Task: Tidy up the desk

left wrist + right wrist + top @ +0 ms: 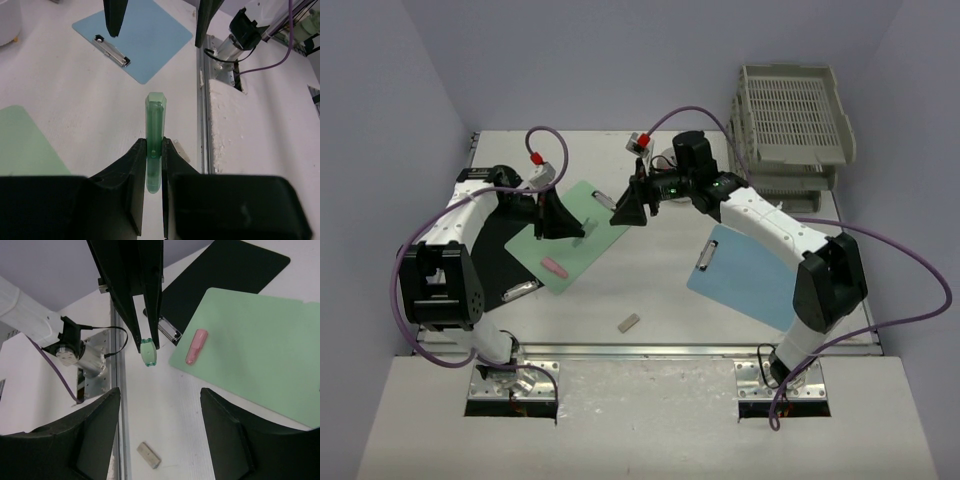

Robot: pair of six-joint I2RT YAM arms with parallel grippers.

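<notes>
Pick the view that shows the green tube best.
Left wrist: the green tube stands centre frame, clamped in the left pincer. Right wrist shows only its end below that pincer. Top view: too small to make out.

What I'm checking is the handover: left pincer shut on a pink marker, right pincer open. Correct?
No. The left pincer is shut on a green marker, not a pink one; the left wrist view shows it. The right pincer is open.

White desk (670,300), mint-green clipboard (582,252), pale-blue clipboard (740,280), black clipboard (505,235), pink stick (554,267), translucent green tube (154,130).
</notes>
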